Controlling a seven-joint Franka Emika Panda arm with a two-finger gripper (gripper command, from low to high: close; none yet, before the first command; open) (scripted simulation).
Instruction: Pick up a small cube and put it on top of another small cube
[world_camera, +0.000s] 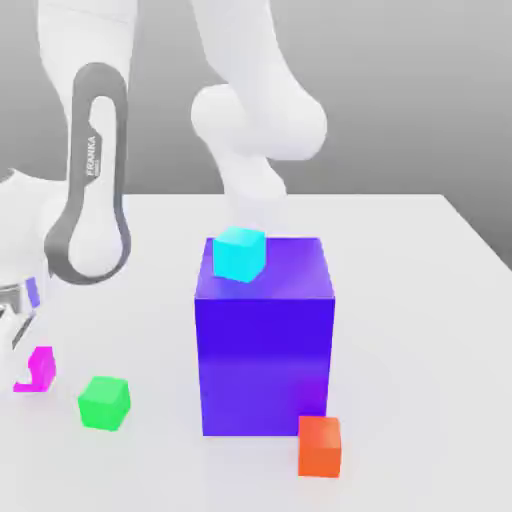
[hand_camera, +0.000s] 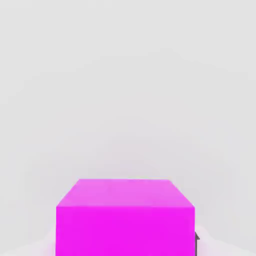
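Magenta cube (world_camera: 43, 370) at the lower left of the exterior view, pinched between the 2 fingers of the gripper (world_camera: 30, 368), partly covered there. Seen close up in the hand view, too. Whether resting on the pale table (world_camera: 410, 330) or just off it, hard to tell. Just to the exterior view's right of it, near the lower edge, a green cube (world_camera: 104, 403), apart from it. At the centre, a big blue block (world_camera: 264, 365), with 1 cyan cube (world_camera: 239, 254) on top. Below, by the block's lower right corner, an orange cube (world_camera: 319, 447).
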